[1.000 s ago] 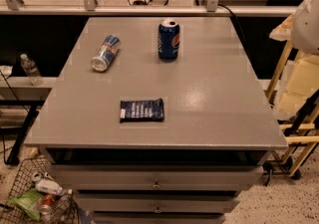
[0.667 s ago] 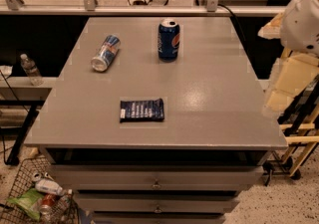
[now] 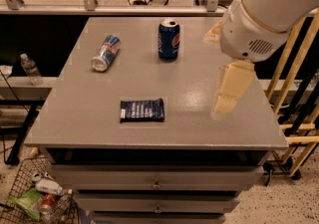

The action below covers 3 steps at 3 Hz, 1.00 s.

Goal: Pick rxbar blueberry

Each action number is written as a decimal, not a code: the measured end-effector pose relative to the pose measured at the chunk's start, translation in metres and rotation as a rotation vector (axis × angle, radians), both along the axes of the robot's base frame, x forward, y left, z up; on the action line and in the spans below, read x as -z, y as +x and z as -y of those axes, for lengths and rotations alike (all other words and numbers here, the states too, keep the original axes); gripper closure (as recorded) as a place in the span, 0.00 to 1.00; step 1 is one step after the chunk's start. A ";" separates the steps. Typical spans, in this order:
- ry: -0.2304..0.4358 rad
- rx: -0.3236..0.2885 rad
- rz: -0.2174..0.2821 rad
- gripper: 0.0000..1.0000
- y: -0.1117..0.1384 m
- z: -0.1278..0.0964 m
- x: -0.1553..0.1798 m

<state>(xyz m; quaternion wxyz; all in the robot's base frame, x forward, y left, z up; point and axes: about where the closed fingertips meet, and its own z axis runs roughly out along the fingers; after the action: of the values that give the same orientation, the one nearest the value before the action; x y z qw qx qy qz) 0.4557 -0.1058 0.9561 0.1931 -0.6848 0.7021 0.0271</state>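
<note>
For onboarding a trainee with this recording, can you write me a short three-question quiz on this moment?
1. True or false: the rxbar blueberry lies flat near the front edge of the table.
2. Which can stands upright? A) the Pepsi can B) the silver-blue can
3. Fill in: the gripper hangs over the table's ____ side as pictured, apart from the bar.
Key: 1 true; 2 A; 3 right.
</note>
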 end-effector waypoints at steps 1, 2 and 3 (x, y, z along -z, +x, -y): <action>0.011 -0.079 -0.040 0.00 0.002 -0.041 0.023; 0.034 -0.126 -0.083 0.00 0.009 -0.078 0.049; 0.059 -0.143 -0.133 0.00 0.025 -0.110 0.080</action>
<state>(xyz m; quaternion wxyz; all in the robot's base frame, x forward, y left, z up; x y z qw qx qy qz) 0.4810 0.0043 0.8758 0.1636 -0.7241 0.6615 0.1068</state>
